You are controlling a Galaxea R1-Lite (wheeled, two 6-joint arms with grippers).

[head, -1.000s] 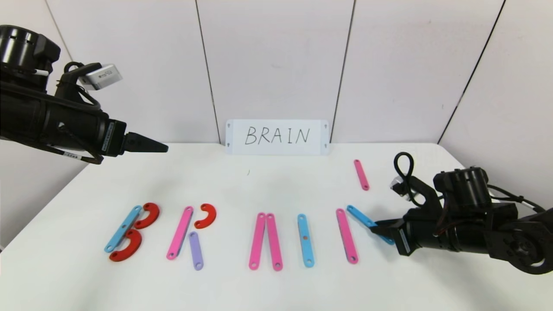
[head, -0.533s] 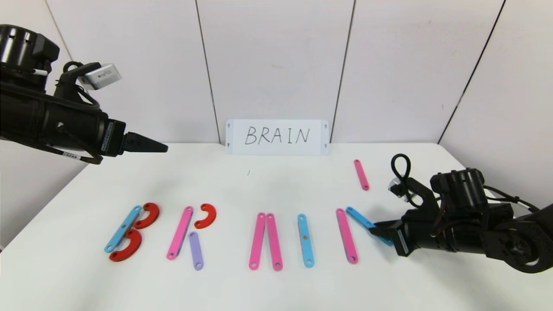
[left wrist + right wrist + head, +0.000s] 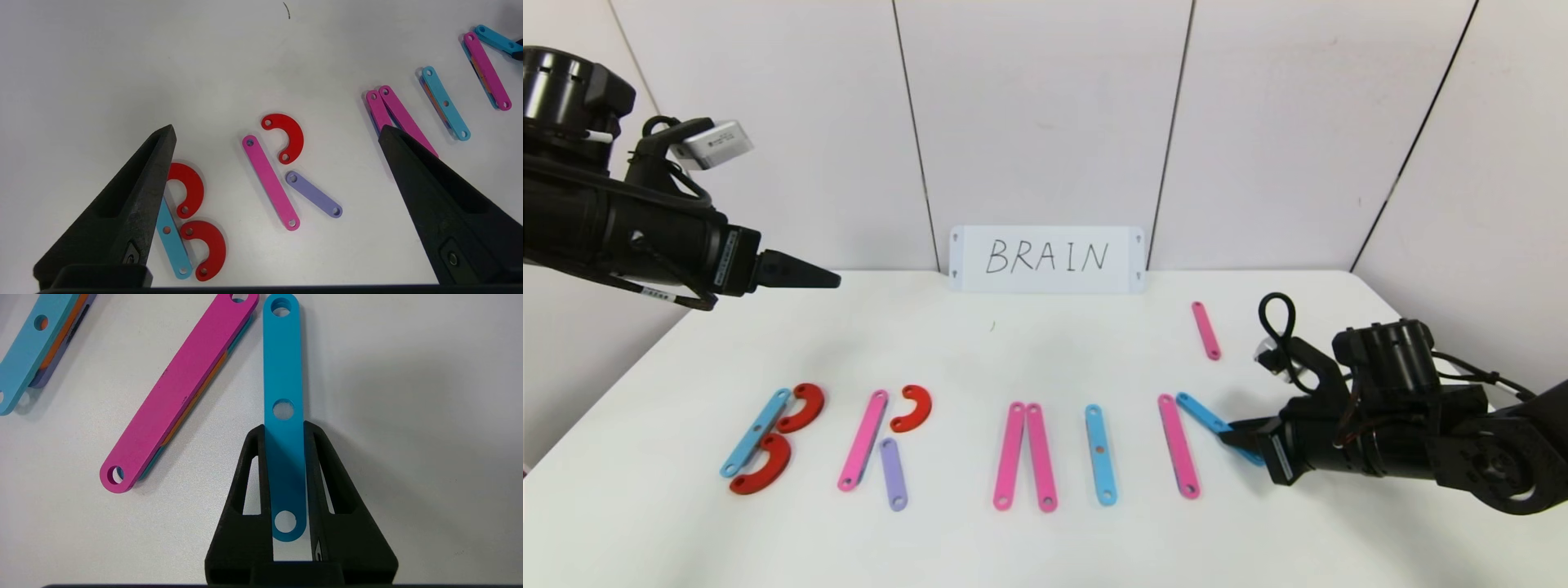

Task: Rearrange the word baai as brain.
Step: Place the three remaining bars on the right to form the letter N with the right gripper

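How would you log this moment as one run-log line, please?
right pincer: shut on blue strip of N, beside pink strip | left pincer: open, raised, idle | spare pink strip: unplaced

Lab test bench: bare white table (image 3: 1029, 351), plain panelled wall (image 3: 1045, 122).

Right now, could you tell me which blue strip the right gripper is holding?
The slanted blue strip rightmost in the row, beside a pink strip; the right gripper clamps it.

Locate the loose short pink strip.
In the head view, the short pink strip lies alone at the table's far right, behind the unfinished N and right of the BRAIN card.
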